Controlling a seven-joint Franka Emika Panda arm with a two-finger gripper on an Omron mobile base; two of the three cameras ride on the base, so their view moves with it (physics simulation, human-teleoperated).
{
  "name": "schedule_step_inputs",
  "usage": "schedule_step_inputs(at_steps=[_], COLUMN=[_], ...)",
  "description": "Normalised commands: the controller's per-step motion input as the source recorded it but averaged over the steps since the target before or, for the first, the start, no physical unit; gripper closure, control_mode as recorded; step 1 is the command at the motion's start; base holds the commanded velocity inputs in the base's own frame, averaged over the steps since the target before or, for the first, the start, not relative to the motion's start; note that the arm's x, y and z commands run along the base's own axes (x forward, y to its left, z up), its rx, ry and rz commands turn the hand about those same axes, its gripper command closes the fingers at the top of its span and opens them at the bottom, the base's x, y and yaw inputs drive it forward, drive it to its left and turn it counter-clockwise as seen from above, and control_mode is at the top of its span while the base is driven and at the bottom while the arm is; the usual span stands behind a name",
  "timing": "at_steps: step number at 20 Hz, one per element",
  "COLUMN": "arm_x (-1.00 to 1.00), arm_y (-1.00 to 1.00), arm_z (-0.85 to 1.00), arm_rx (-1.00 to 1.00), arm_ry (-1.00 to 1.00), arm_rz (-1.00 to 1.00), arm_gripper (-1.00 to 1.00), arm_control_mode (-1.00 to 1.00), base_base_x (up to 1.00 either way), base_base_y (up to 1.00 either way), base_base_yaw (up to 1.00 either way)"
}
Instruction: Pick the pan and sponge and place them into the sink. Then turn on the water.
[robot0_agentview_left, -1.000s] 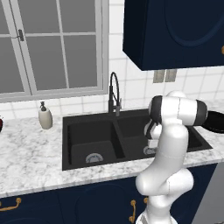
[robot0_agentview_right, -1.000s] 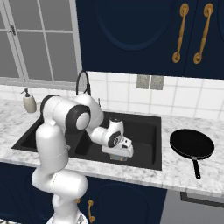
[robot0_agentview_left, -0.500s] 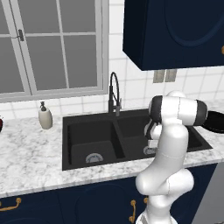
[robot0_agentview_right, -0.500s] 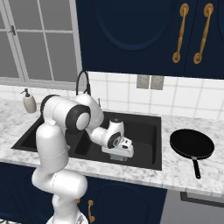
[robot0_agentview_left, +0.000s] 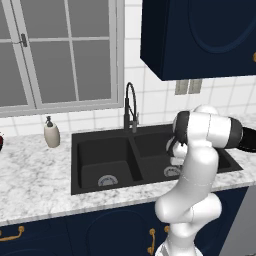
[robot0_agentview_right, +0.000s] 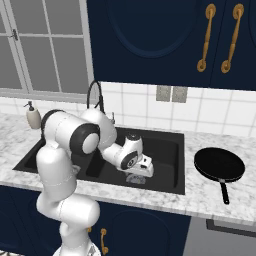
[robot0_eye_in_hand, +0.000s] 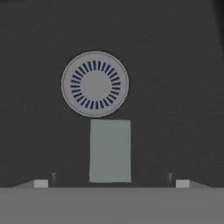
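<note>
In the right base view the tool (robot0_agentview_right: 141, 175) hangs low in the sink's (robot0_agentview_right: 172, 187) right basin, mid-frame. In the hand view its fingertips (robot0_eye_in_hand: 41, 183) stand wide apart at the bottom corners, and the sponge (robot0_eye_in_hand: 110, 151) lies flat between them, just below the round silver drain (robot0_eye_in_hand: 95, 84). The pan (robot0_agentview_right: 219, 165) sits on the counter (robot0_agentview_right: 235, 206) at right.

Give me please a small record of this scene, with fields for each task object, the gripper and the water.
pan: on the counter right of the sink, empty, handle toward the front edge
sponge: lying on the sink floor beside the round drain, grey-green side up
sink: black double basin
gripper: open, low over the right basin, above the sponge
water: no stream visible under the faucet
</note>
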Motion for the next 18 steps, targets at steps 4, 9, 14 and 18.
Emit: schedule_step_inputs(at_steps=[4, 9, 14, 18], arm_x=[-0.04, -0.03, -0.19, -0.19], arm_y=[-0.09, -0.02, -0.17, -0.33], arm_z=[0.79, 1.0, 0.95, 0.52], arm_rx=[0.0, 0.0, -0.01, 0.0], arm_ry=[-0.09, -0.04, 0.0, 0.02], arm_rz=[0.0, 0.0, 0.0, -0.01], arm_gripper=[-1.0, -1.0, -1.0, -1.0], arm_control_mode=[-1.0, -1.0, -1.0, -1.0], base_base_x=[0.0, 0.0, 0.0, 0.0], base_base_y=[0.0, 0.0, 0.0, 0.0], base_base_yaw=[0.0, 0.0, 0.0, 0.0])
